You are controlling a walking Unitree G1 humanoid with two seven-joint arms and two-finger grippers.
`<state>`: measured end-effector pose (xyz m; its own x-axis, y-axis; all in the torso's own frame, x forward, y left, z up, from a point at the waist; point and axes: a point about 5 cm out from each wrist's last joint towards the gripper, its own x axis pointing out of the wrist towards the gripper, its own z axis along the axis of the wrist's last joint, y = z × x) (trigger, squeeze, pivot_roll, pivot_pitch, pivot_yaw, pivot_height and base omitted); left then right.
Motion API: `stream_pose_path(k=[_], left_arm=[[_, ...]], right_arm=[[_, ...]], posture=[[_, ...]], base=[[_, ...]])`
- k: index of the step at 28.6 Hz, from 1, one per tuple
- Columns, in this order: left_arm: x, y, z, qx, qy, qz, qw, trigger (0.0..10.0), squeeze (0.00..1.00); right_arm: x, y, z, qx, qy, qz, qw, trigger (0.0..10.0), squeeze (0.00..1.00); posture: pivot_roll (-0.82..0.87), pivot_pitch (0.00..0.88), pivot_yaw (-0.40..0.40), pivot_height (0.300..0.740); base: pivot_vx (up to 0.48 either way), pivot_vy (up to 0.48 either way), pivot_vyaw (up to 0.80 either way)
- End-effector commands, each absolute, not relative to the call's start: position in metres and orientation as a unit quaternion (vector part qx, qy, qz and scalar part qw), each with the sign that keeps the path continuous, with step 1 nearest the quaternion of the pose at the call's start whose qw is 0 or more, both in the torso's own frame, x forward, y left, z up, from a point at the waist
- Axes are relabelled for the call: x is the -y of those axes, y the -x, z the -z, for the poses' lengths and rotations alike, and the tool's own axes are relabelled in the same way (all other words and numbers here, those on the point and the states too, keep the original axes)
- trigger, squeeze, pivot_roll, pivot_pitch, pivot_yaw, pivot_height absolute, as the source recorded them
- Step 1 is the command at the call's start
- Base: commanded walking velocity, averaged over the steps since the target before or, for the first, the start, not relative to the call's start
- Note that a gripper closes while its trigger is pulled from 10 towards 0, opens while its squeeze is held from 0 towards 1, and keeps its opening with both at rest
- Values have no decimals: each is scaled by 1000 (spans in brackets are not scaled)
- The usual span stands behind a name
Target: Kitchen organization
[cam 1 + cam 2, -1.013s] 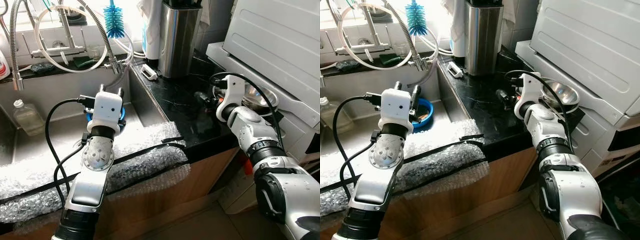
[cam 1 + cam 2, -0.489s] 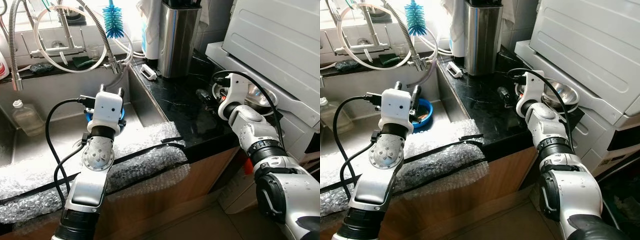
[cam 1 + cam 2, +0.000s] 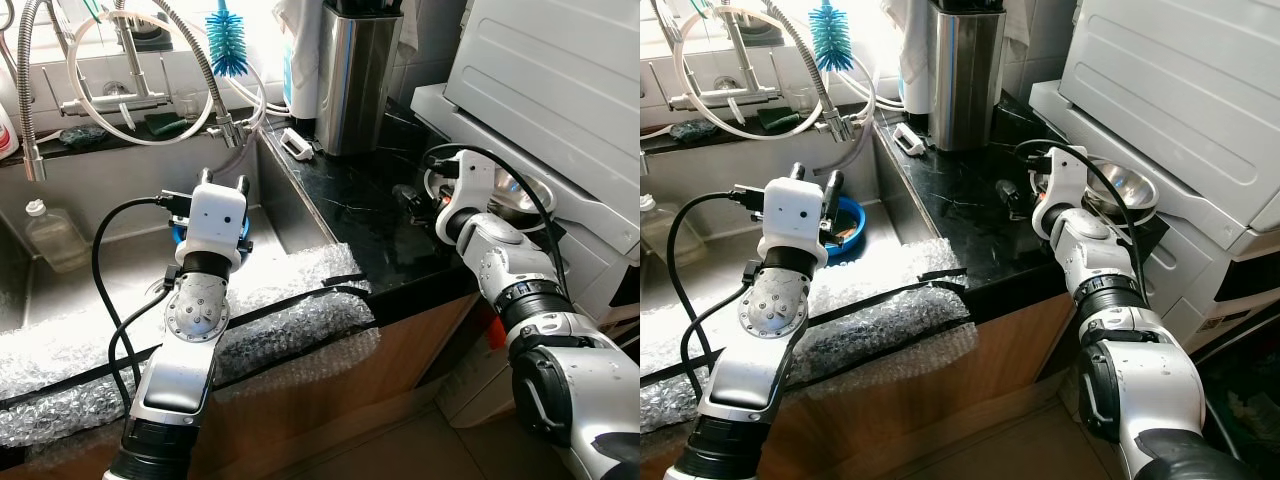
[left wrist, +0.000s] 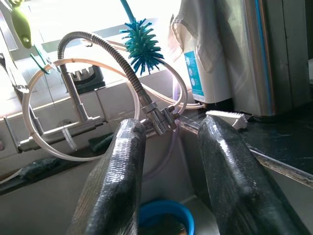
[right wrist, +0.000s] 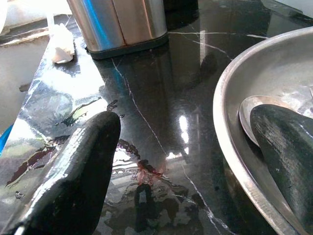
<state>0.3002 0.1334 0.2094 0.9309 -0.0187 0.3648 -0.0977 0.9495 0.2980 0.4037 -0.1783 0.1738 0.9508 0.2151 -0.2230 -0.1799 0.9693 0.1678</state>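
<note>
A steel bowl (image 3: 517,196) stands on the black stone counter (image 3: 360,205) at the right, under a white appliance. My right gripper (image 5: 186,117) is open across the bowl's rim (image 5: 221,115): one finger is inside the bowl, the other over the counter. Something spoon-like (image 5: 254,105) lies in the bowl beside the inner finger. My left gripper (image 3: 223,182) hangs open above the sink, holding nothing. A blue bowl (image 3: 848,218) sits in the sink just below it and also appears between the fingers (image 4: 166,215).
A tall steel canister (image 3: 355,75) and a small white brush (image 3: 298,143) stand at the counter's back. A spring faucet hose (image 3: 200,70) and blue bottle brush (image 3: 228,45) hang over the sink. Bubble wrap (image 3: 290,300) covers the sink's front edge. A plastic bottle (image 3: 55,235) lies in the sink.
My right gripper has edged a little toward the steel bowl. The left arm has not moved.
</note>
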Motion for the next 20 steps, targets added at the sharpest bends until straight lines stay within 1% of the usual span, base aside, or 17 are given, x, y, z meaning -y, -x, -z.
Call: stream_pose_path(k=[1,9,13,19,20], left_arm=[[-129,-301,-212,187,-165,-11,968,10000,0],[-129,-301,-213,189,-167,-9,968,10000,0],[-129,-301,-213,189,-168,-10,967,10000,0],[-129,-301,-213,190,-169,-9,967,10000,0],[-129,-301,-213,190,-170,-9,967,10000,0]], right_arm=[[180,-403,-173,-127,-79,-99,984,10000,0],[168,-402,-172,-127,-79,-140,979,10000,0],[166,-402,-172,-127,-79,-147,978,10000,0],[156,-401,-172,-123,-80,-175,974,10000,0],[151,-400,-171,-123,-82,-187,971,10000,0]], posture=[[5,0,-54,740],[6,0,-55,740],[6,0,-55,740],[7,0,-57,740],[6,0,-57,740]], base=[[0,0,0],[0,0,0],[0,0,0],[0,0,0],[0,0,0]])
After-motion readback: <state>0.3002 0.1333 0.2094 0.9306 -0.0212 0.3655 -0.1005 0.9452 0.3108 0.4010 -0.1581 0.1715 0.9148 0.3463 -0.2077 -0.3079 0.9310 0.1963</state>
